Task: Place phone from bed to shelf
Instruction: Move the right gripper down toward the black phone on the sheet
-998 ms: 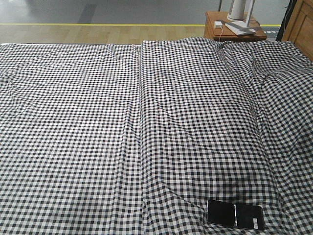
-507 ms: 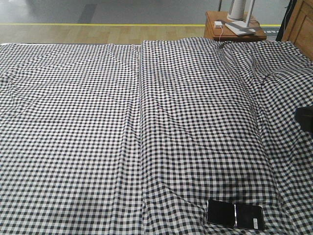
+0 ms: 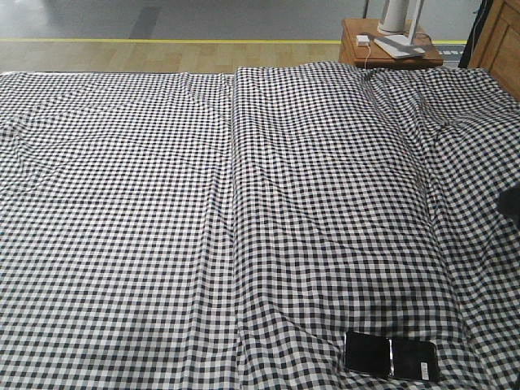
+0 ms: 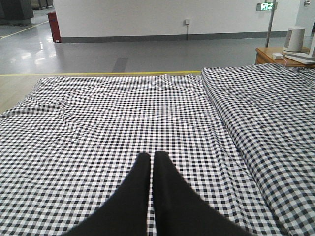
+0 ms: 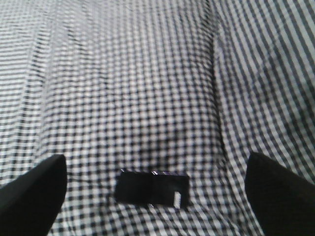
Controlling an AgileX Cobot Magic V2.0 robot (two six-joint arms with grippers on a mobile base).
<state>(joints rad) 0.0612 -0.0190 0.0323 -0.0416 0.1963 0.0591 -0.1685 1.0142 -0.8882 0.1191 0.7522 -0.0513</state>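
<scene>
The phone (image 3: 392,357), a glossy black slab with a crease and a small white sticker, lies flat on the gingham bed (image 3: 162,203) near its front right edge. The right wrist view looks down on the phone (image 5: 152,189). My right gripper (image 5: 153,161) hangs above it, open, with one dark finger (image 5: 29,194) at each side of the frame and nothing between them. A dark bit of that arm (image 3: 512,203) shows at the right edge of the front view. My left gripper (image 4: 151,157) is shut and empty over the bed's left half (image 4: 98,123). I cannot make out the shelf.
A small orange-brown side table (image 3: 390,49) with a white device and a cable stands beyond the bed's far right corner. A wooden panel (image 3: 502,41) rises at the far right. A seam (image 3: 231,203) runs down the middle of the bed. Floor lies beyond.
A dark part of the right arm has come into the front view at the right edge and now sits slightly further out. The phone has not moved.
</scene>
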